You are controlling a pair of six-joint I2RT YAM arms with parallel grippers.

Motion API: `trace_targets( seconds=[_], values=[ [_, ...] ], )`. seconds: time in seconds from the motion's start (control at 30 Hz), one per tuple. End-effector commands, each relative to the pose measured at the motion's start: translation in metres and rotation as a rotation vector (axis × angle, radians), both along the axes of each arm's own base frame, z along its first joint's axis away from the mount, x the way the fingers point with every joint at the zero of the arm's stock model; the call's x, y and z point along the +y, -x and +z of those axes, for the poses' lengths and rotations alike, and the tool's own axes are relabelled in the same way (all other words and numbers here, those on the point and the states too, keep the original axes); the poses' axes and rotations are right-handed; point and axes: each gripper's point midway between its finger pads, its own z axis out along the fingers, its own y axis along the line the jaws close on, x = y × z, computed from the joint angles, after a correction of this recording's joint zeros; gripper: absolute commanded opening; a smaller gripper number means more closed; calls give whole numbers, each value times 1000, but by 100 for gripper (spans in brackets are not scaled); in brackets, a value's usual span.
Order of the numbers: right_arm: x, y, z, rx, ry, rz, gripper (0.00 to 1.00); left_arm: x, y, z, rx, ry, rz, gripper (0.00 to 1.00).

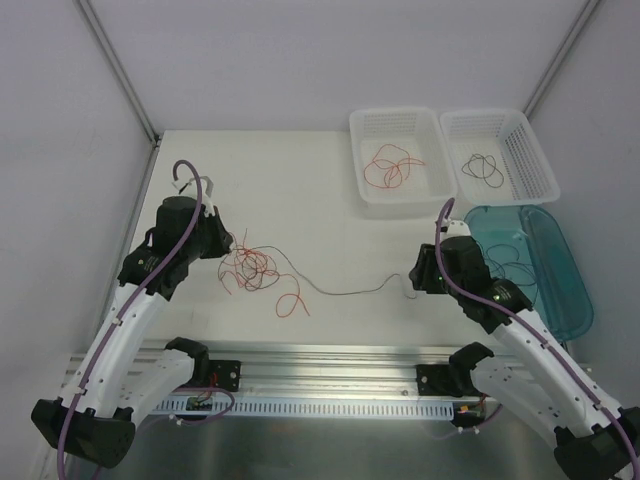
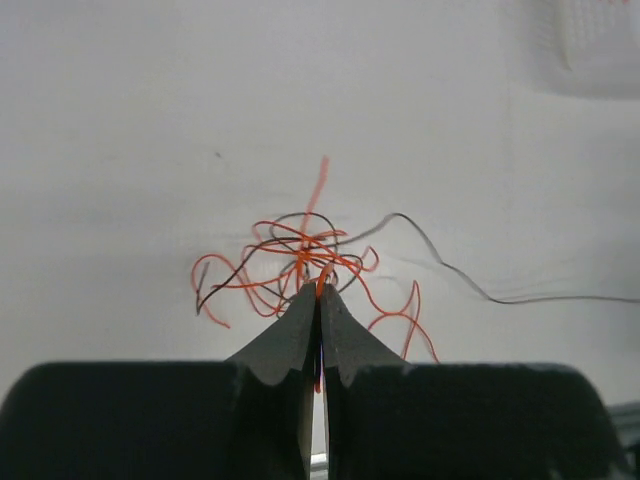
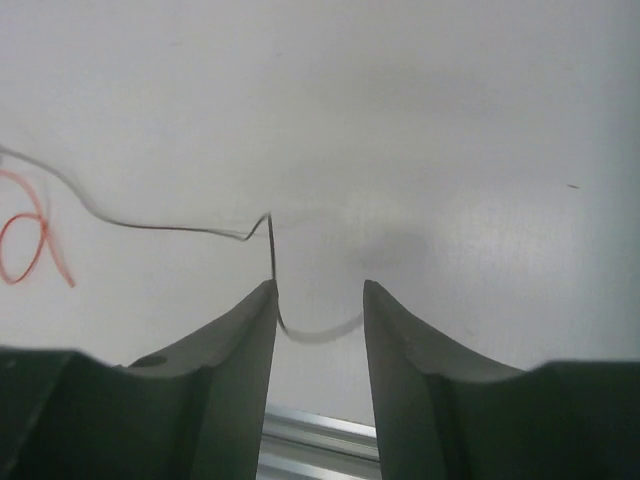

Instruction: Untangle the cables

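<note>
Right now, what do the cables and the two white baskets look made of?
Cables: probably thin insulated wire, red-orange and dark, matte; they hold springy curls. Left white basket and right white basket: likely moulded plastic, semi-gloss, going by the slotted walls and rounded rims.

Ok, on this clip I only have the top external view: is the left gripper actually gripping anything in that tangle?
Observer: Yes. The left wrist view shows the left gripper shut on a red-orange cable at the near edge of the tangle.
Operator: And the right gripper, has it got the dark one?
Observer: No. In the right wrist view the right gripper is open. The dark cable drops into the gap between its fingers and curves across it, unpinched.
</note>
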Motion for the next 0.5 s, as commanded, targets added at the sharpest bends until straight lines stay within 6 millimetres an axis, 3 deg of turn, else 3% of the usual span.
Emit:
trace_targets(
  seconds=[0.0, 0.1, 0.23, 0.27, 0.37, 0.4, 0.47],
  values=[
    [69, -3, 33, -69, -174, 300, 44, -41, 16, -15, 38, 78, -282, 0],
    [109, -3, 45, -90, -196, 447, 62, -50, 26, -24, 31, 98, -364, 0],
    [156, -6, 56, -104, -178, 595, 64, -51, 32, -34, 8, 99, -387, 0],
    [178, -11, 58, -119, -198, 639, 64, -50, 33, -34, -3, 101, -384, 0],
    [214, -18, 60, -120, -250, 712, 64, -51, 34, -35, -3, 114, -376, 0],
    [237, -25, 61, -123, -267, 754, 64, -51, 35, -35, -4, 118, -373, 0],
    [264, -27, 64, -144, -281, 818, 64, -47, 34, -37, -9, 102, -357, 0]
  ],
)
